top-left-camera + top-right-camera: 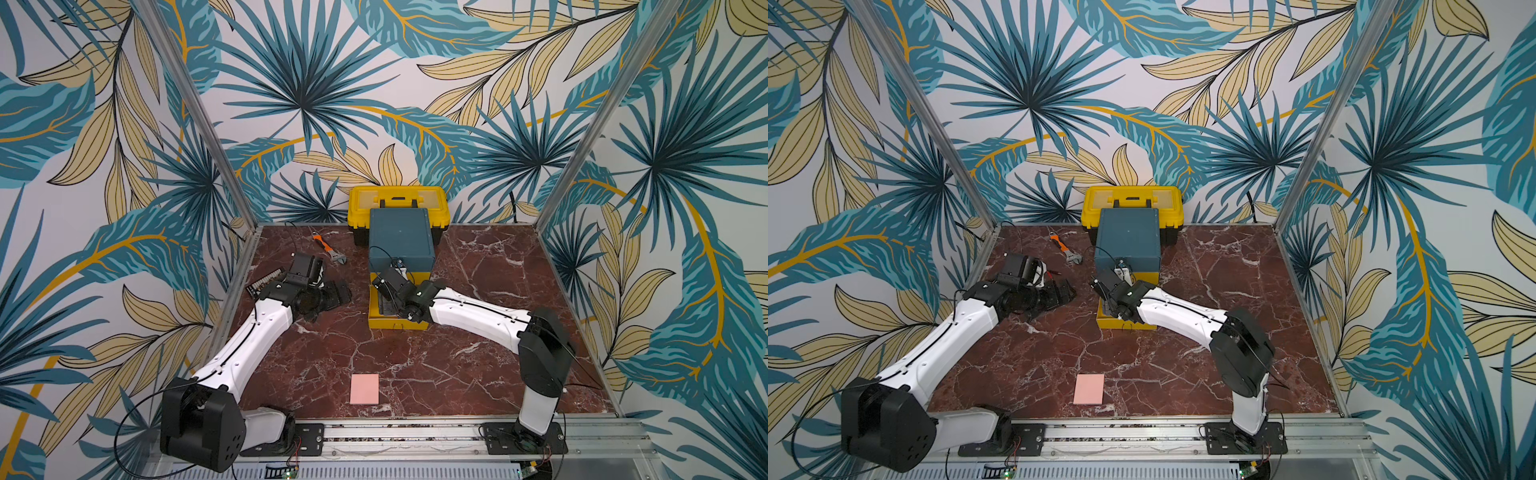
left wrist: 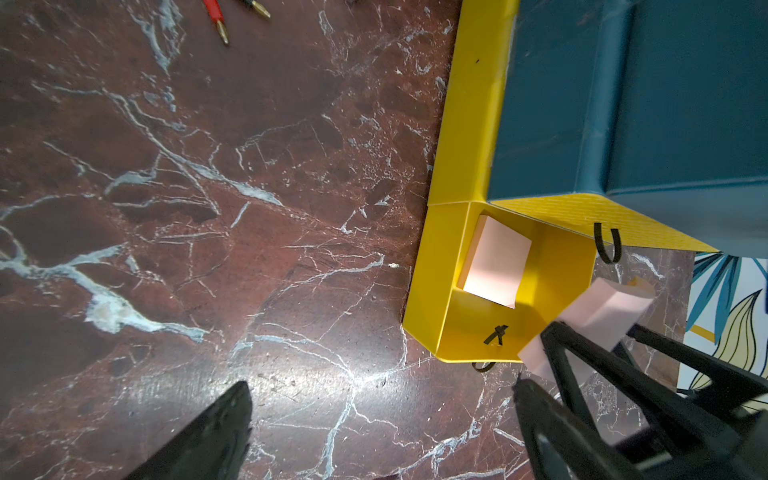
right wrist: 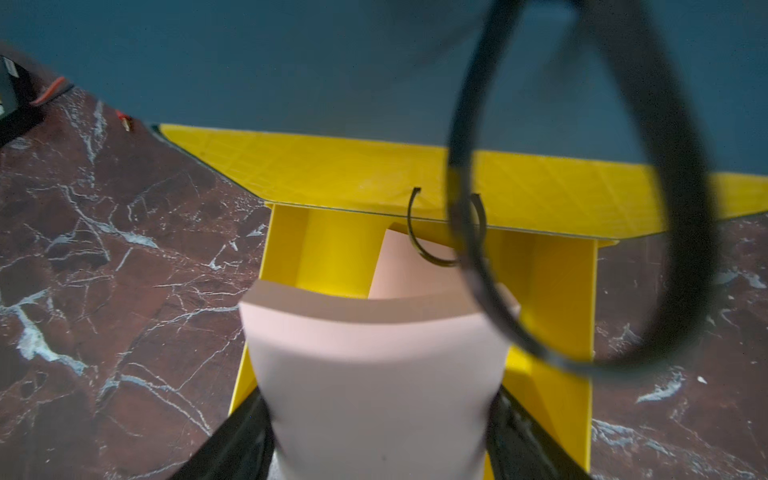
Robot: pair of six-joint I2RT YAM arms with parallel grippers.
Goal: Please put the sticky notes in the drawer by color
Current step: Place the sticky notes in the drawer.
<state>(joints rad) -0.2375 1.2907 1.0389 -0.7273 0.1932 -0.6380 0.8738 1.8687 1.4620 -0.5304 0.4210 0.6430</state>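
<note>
Right pincer (image 3: 380,432) grips one pink pad (image 3: 374,365) above the open yellow drawer (image 1: 397,323) at twelve o'clock, where a second pink pad (image 2: 494,266) lies. A third pink pad (image 1: 364,388) waits on the bench (image 1: 478,374) at six o'clock. Left pincer (image 2: 380,386) gapes wide, empty. Nearly finished, seemingly.

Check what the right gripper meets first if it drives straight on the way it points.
Likely the loose pink pad in the open yellow drawer: the right gripper, with the held pink pad ahead of it, points into that drawer. Depth unclear.
</note>
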